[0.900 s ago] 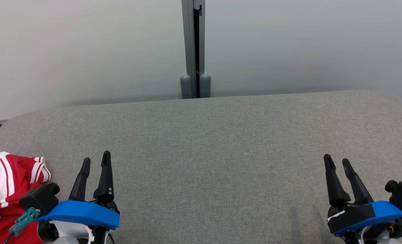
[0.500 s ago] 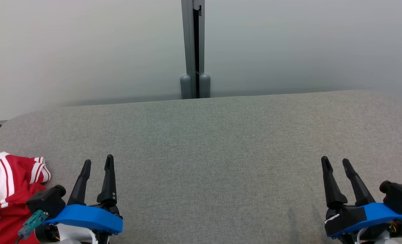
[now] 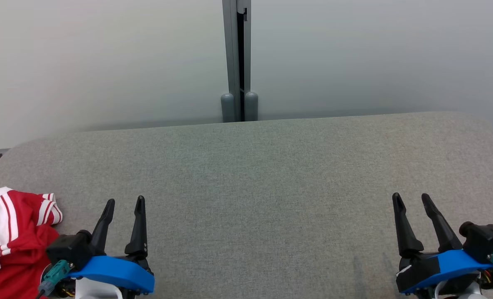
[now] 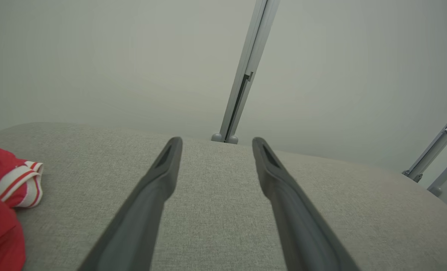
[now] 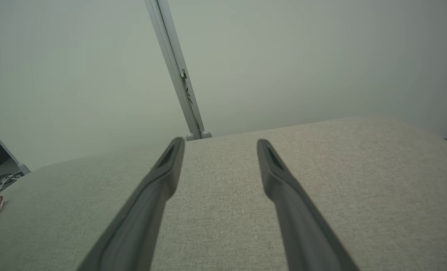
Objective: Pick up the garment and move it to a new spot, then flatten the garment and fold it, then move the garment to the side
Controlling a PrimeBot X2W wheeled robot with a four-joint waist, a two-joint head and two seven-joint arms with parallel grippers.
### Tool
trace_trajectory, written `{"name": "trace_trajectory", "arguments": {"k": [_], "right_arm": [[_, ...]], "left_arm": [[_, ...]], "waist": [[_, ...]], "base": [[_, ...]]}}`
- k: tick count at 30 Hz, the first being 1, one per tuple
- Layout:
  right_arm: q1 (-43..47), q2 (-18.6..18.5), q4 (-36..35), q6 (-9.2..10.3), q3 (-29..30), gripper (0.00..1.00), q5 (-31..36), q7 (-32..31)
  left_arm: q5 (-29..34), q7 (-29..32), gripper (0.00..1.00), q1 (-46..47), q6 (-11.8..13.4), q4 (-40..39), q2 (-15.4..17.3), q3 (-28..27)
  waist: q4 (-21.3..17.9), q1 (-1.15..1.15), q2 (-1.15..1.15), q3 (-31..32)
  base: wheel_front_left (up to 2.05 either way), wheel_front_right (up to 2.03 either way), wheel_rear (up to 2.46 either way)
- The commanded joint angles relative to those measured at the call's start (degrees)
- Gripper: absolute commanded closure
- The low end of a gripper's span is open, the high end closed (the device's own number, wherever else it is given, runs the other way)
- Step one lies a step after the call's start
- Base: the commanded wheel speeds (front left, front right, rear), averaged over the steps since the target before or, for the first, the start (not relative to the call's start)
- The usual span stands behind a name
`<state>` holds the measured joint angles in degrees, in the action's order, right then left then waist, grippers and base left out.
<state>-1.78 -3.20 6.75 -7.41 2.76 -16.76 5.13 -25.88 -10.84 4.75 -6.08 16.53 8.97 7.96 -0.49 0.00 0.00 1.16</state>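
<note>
The garment point(image 3: 9, 236) was red with white panels and red-striped white cuffs — the padded surface point(image 3: 250, 174) a plain heathered grey.

The garment point(image 3: 9, 232) lies on the desk point(image 3: 263, 178), left of the left fingers point(image 3: 138, 228) and apart from them. The right fingers point(image 3: 402, 228) stand well apart to the right. A post point(image 3: 239, 62) rises behind the desk, ahead, between both pairs.
</note>
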Motion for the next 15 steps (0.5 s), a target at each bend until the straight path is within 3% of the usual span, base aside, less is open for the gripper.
{"name": "trace_trajectory", "arguments": {"k": [1,15], "right_arm": [[0.4,0.1,-0.3,-0.12,0.3,0.00,1.8,0.1],[0.7,0.3,0.2,-0.09,0.6,0.00,7.4,0.1]], "left_arm": [[1.7,-0.7,0.00,0.5,0.1,0.1,0.5,0.2],[7.5,-2.4,0.00,0.9,0.8,2.7,0.6,0.9]], "waist": [[0.0,0.00,0.00,0.0],[-0.1,0.00,0.00,0.1]], "base": [[0.00,0.00,0.00],[0.00,0.00,0.00]]}}
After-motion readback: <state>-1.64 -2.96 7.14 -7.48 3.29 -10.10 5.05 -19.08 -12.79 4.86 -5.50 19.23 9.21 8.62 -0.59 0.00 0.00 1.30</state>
